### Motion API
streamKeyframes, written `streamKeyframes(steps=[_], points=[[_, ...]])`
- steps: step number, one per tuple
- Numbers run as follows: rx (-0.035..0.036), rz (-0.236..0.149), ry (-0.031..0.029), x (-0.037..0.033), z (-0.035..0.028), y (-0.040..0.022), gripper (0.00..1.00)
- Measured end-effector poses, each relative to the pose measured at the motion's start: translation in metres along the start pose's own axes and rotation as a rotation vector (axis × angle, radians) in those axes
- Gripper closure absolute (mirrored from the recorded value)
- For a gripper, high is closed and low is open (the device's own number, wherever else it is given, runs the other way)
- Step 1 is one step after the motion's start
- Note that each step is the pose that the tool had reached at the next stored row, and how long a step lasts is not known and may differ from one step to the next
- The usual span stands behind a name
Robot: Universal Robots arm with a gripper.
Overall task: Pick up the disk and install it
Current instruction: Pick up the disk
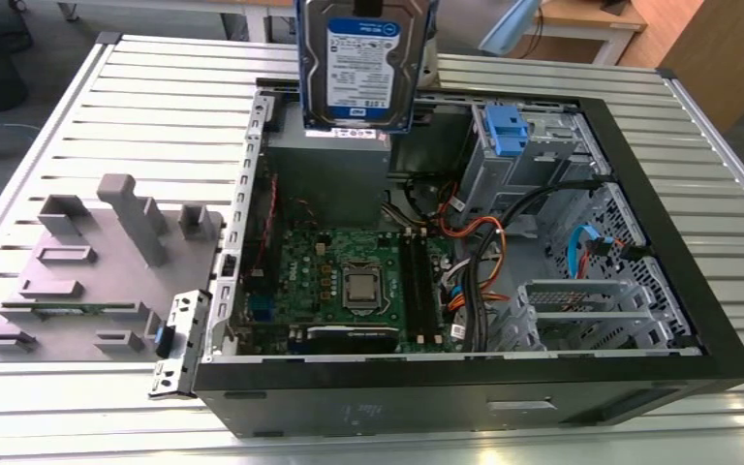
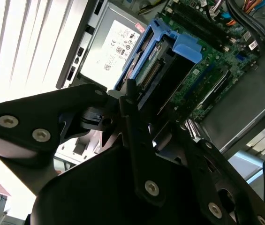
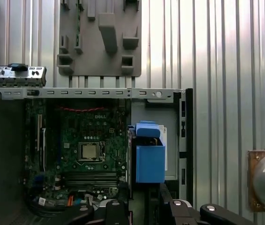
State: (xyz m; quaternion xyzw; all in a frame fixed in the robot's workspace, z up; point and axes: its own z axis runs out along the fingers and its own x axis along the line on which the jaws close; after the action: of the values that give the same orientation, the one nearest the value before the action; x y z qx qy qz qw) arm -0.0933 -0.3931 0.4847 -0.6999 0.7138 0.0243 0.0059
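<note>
Hanging upright above the open computer case (image 1: 682,320), the disk (image 1: 365,63) shows its white-and-blue label to the exterior view, blue bracket framing its edges. It sits clear of the chassis, over the far wall and above the grey power supply (image 1: 333,160). In the second wrist view the gripper (image 2: 137,112) has its black fingers (image 2: 130,101) pinched on the disk's near end, the drive pointing down toward the power supply's white sticker and the green motherboard (image 2: 216,51). Down in the case, the drive cage with the blue tab (image 1: 508,136) stands at the exterior view's right of the disk. A grey fixture plate (image 1: 88,262) lies on the slatted table (image 1: 721,174), left of the case.
</note>
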Motion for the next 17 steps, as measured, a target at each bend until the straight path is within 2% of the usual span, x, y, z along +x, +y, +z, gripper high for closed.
streamKeyframes(steps=[17], points=[[0.0000,0.000,0.0000,-0.0010,-0.0010,-0.0497,0.65]])
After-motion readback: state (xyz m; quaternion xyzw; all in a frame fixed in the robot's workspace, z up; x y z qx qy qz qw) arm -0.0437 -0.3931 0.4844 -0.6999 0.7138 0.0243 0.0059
